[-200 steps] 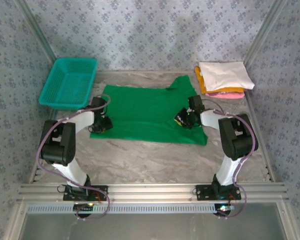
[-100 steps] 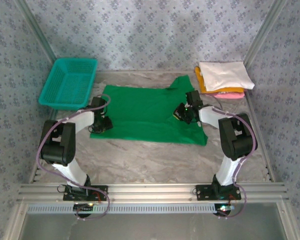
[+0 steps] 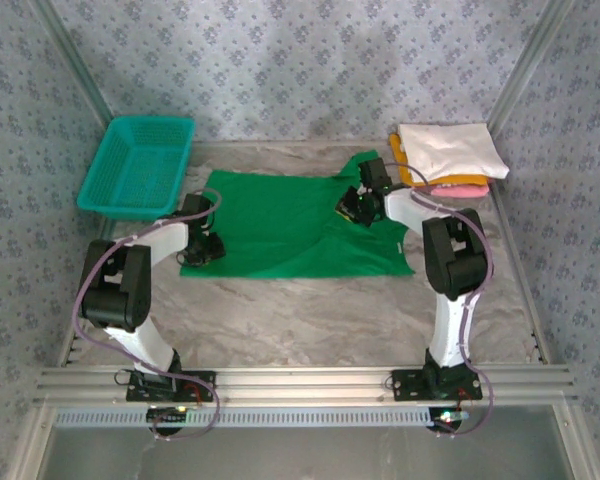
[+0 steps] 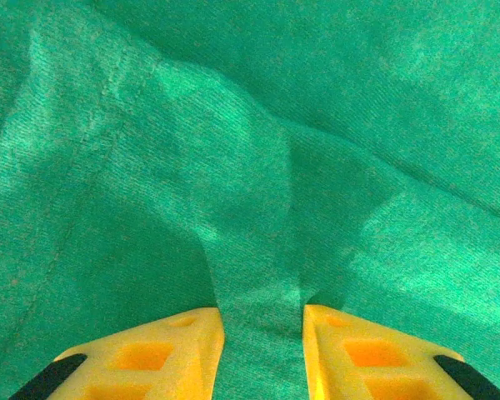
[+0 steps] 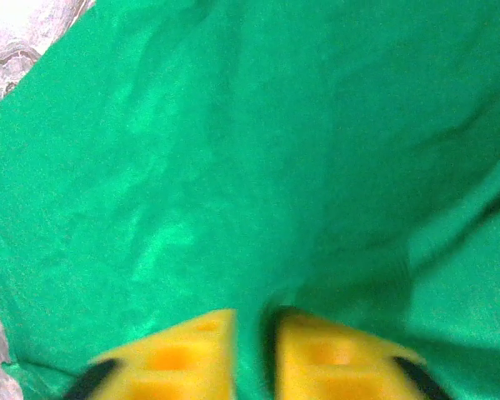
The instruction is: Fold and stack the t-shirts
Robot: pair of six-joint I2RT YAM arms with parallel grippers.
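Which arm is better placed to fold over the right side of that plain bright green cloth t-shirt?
Probably the right. The right gripper is at the plain bright green cloth t-shirt near its far right sleeve; the left gripper is part open over a ridge of cloth at the opposite, left edge.

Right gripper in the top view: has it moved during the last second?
Yes. The right gripper went away from the right arm's base and slightly left over the green t-shirt, nearer the folded t-shirt stack.
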